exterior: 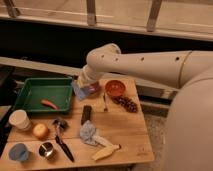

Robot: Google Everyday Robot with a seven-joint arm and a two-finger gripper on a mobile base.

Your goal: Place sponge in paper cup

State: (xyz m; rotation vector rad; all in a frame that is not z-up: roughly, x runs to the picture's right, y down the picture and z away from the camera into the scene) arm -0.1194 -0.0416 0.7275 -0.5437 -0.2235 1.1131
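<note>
The light-blue sponge [79, 92] hangs above the table near the right edge of the green tray, and my gripper [86, 88] is shut on it. The arm reaches in from the right, its wrist just above the sponge. The cream-white paper cup [20, 120] stands upright at the table's left edge, below the tray and well down-left of the gripper. Nothing shows inside the cup from this angle.
A green tray [30, 88] holds a red item [49, 104]. An orange fruit [40, 131], blue cup [19, 152] and metal cup [46, 149] sit near the paper cup. Also here: an orange bowl [115, 88], pine cone [127, 104], black block [86, 114], grey-blue rag [89, 132], banana [106, 152] and a dark tool [62, 141].
</note>
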